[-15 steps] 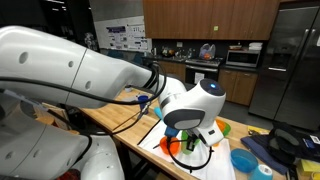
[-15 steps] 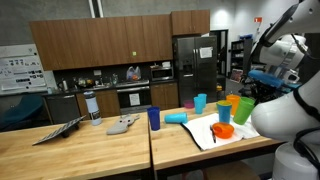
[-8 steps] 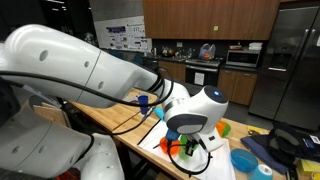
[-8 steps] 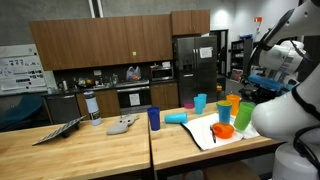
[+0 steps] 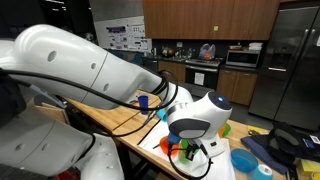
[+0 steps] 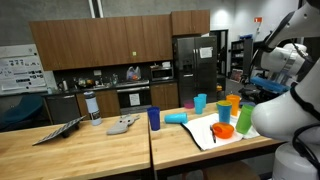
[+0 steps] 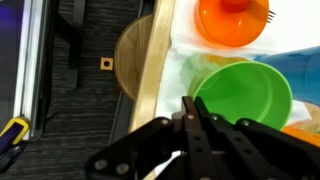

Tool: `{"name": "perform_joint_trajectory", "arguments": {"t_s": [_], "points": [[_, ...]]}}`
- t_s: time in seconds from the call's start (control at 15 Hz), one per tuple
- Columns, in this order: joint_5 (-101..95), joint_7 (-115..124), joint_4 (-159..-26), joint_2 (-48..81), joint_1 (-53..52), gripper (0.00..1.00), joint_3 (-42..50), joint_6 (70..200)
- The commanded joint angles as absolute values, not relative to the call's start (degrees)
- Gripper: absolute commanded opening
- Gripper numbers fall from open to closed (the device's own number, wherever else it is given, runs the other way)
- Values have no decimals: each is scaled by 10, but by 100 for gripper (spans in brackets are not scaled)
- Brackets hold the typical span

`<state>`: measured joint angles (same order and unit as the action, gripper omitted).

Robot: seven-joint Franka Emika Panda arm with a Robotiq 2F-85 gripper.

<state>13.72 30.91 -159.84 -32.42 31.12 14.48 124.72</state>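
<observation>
In an exterior view, lower centre, the gripper hangs by the orange bowl. In the wrist view, bottom centre, its jaws are closed on the green cup's rim, holding it. A sideways move could carry that cup toward the table edge.

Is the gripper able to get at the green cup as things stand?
Yes. In the wrist view the gripper is closed on the rim of the green cup, with nothing between them. Its jaws already hold the cup, so it would not need to open first.
</observation>
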Motion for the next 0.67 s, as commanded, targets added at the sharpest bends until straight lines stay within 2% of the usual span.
{"name": "perform_joint_trajectory", "arguments": {"t_s": [0.0,0.27,0.33,0.4,0.47,0.53,0.6], "points": [[139,306,-1597,-315,316,1,150,1244],[139,308,-1597,-306,316,1,152,1246],[139,307,-1597,-303,315,6,152,1247],[135,310,-1591,-297,316,29,151,1243],[136,310,-1595,-300,314,31,149,1243],[137,309,-1596,-303,313,32,148,1246],[137,309,-1596,-302,312,11,148,1246]]}}
